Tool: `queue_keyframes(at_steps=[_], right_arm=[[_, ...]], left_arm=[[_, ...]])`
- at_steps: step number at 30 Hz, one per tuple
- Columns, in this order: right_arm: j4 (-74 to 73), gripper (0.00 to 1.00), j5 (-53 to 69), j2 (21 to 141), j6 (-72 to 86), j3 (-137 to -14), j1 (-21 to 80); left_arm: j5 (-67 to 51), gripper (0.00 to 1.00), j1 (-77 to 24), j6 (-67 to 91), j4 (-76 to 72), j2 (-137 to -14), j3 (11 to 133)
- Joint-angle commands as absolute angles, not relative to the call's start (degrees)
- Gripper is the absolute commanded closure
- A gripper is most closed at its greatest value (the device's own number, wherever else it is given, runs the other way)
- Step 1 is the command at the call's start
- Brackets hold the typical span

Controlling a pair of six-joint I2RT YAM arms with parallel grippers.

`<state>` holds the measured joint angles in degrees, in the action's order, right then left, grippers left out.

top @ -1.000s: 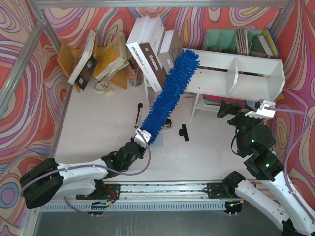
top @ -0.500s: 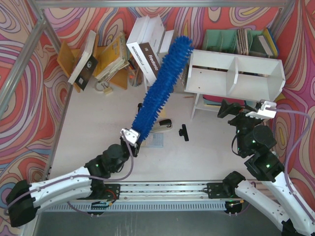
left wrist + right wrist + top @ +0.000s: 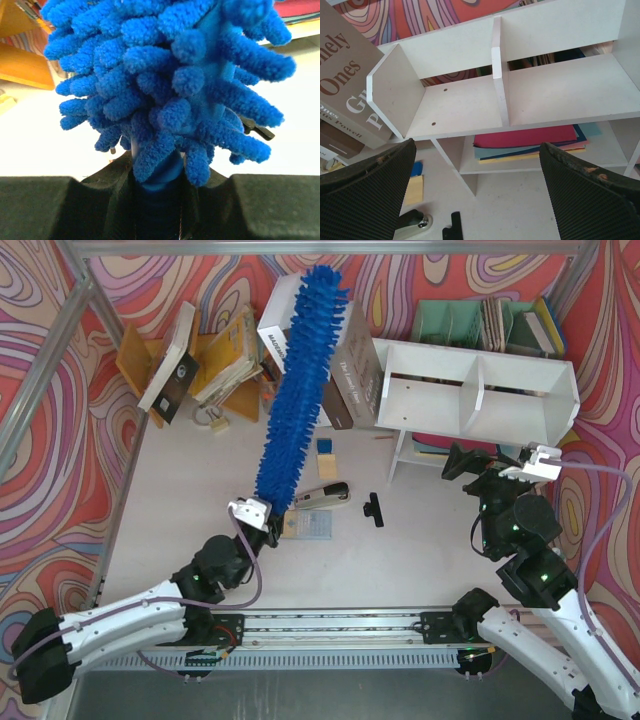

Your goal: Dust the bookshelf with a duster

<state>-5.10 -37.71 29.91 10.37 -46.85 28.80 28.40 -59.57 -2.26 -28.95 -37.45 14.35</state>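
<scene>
Table (image 3: 190, 510): white, walled by swirl-patterned panels (image 3: 50, 470) (pink, orange).
Left pincer (image 3: 255, 515): clamps duster (image 3: 296, 390) handle.
Right pincer (image 3: 500, 462): agape before bookshelf (image 3: 480, 400).

White table (image 3: 180, 502) — bookshelf (image 3: 430, 400) on legs, stapler (image 3: 322, 497), black clip (image 3: 374, 508), leaning books (image 3: 355, 385)

Leaning books (image 3: 355, 380), stapler (image 3: 322, 496), teal organiser (image 3: 445, 320)

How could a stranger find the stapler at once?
Find the white bookshelf at the back right. On the table near its left legs, beside the lower end of the blue duster, lies the stapler. It alone is black and silver; the black piece to its right is smaller.
</scene>
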Motion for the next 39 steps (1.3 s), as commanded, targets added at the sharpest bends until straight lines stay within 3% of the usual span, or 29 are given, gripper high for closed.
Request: queue_keyframes(at_steps=[1,14,20,31,39], right_arm=[[-5.36,0.01,-38.74,29.96,10.20,-46.58,28.56],[-5.30,0.01,-38.47,30.48,10.15,-46.72,28.56],[-5.25,0.01,-38.51,30.43,9.87,-46.78,28.56],[-5.10,0.01,-38.66,30.43,9.58,-46.79,28.56],[-5.19,0.01,-38.90,30.17,9.35,-46.84,28.56]], left_arm=[[32.86,1.00,-59.41,-6.27,-45.25,-39.72,10.80],[40.31,1.00,-59.45,-2.99,-54.18,-42.59,7.73],[38.86,1.00,-59.34,0.00,-58.91,-52.14,8.04],[41.31,1.00,-59.39,2.70,-80.66,-76.41,5.50],[39.67,1.00,-59.36,0.66,-81.93,-81.12,8.00]])
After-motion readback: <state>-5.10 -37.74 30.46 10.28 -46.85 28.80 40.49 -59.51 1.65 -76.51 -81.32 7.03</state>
